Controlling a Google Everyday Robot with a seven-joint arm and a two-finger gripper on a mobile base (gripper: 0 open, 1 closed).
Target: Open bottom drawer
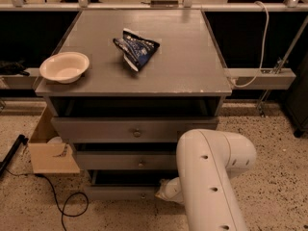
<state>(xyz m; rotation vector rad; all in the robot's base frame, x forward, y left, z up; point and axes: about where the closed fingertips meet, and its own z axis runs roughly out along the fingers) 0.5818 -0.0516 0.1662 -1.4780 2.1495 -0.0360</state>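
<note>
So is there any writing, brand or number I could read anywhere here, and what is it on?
Snack bag on the cabinet top: printed, but too blurred to read.
Cardboard box beside the cabinet: one dark mark, not readable.
Bowl, bottom drawer, arm: no writing.
Gripper, low at the bottom drawer's right end, mostly behind the arm: none.

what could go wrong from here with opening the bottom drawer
1. The gripper sits low at the bottom drawer, right of its knob and mostly hidden by the arm. A pull from off-centre could skew the drawer and jam it.
2. The bowl rests right at the left edge of the cabinet top. A hard tug on the cabinet might shake it off.
</note>
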